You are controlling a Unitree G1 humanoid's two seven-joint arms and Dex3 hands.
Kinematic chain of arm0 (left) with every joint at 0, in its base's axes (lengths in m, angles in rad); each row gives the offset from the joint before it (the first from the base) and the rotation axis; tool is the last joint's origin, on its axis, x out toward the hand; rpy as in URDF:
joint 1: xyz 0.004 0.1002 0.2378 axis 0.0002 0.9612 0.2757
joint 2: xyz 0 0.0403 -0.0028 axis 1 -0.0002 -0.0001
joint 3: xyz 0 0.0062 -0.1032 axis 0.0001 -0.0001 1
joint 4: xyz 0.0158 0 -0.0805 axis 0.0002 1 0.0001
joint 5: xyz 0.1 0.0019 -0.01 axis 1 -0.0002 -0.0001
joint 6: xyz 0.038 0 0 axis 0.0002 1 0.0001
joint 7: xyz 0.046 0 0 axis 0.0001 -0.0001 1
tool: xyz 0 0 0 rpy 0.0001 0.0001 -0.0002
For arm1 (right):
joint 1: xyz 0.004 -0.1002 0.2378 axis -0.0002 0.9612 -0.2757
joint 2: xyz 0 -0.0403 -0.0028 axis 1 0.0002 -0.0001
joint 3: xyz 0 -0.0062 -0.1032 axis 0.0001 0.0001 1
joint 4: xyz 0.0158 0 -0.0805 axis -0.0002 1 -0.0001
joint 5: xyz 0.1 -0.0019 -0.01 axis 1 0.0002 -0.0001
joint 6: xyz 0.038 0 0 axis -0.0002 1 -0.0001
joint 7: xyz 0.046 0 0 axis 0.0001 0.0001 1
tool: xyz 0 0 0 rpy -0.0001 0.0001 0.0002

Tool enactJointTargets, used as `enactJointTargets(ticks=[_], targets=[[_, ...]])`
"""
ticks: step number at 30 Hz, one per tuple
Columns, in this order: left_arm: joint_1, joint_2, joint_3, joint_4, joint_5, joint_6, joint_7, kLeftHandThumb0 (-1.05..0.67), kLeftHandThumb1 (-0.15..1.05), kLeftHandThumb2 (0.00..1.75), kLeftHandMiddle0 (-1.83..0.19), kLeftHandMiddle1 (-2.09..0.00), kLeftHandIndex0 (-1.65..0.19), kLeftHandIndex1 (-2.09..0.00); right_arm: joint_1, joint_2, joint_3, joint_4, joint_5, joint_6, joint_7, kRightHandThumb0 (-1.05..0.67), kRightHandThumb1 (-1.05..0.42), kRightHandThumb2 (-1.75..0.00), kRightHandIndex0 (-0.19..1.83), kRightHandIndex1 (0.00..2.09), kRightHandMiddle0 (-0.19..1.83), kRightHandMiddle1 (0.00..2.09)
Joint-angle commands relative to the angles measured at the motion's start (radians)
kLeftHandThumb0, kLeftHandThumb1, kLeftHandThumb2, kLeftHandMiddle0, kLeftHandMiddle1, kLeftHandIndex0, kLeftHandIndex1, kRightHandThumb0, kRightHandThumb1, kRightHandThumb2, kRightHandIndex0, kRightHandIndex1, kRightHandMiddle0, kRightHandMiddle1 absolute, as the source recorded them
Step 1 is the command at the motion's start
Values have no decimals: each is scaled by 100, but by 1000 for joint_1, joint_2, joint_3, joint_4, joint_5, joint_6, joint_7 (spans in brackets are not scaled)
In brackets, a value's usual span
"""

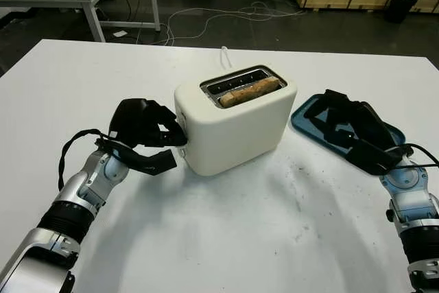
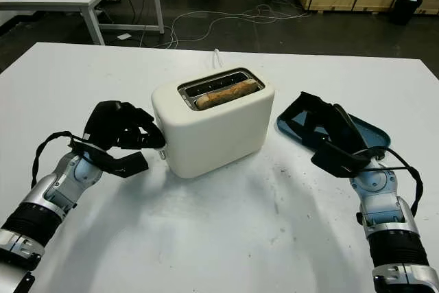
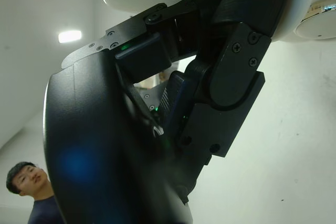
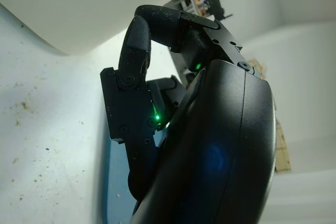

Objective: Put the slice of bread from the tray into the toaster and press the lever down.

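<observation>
Standing on white table, toaster, dark floor, cables behind.

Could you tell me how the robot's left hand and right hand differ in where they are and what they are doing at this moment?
The left hand is at the toaster's end, fingers curled against it where the lever would be; the right hand is over the blue tray, away from the toaster. The left hand touches the toaster; the right hand holds nothing and touches nothing plainly. Both are black, and neither holds the bread, which sits in the slot.
</observation>
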Motion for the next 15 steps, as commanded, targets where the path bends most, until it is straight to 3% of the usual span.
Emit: enactJointTargets(ticks=[1, 3, 7, 9, 12, 15], targets=[[120, -67, -155, 53, 87, 86, -167, -80, 78, 0, -157, -48, -145, -1, -7, -10, 0, 1, 6, -25, 7, -52, -92, -49, 80, 175, 62, 156], [148, -42, -125, -58, 34, 90, -206, -81, 78, 0, -157, -54, -145, -1, -8, -9, 1, -1, 8, -31, 11, -52, -92, -49, 80, 175, 62, 159], [203, 6, -50, -233, -140, -10, -218, -79, 75, 0, -147, -95, -146, -1, -7, -4, -5, 0, 41, -45, 37, -51, -92, -49, 80, 175, 56, 173], [228, 11, -5, -292, -223, -47, -214, -81, 75, 0, -140, -115, -147, -1, -6, 0, -8, 3, 53, -52, 48, -52, -92, -48, 79, 175, 57, 165], [269, 16, 62, -401, -305, -28, -230, -86, 80, 1, -130, -145, -150, -1, -11, 7, -10, 30, 75, -88, 60, -52, -92, -48, 78, 175, 53, 173], [291, 33, 122, -468, -365, -10, -280, -85, 84, 1, -125, -152, -152, -1, -16, 12, -11, 50, 88, -105, 68, -56, -92, -48, 76, 175, 51, 174]])
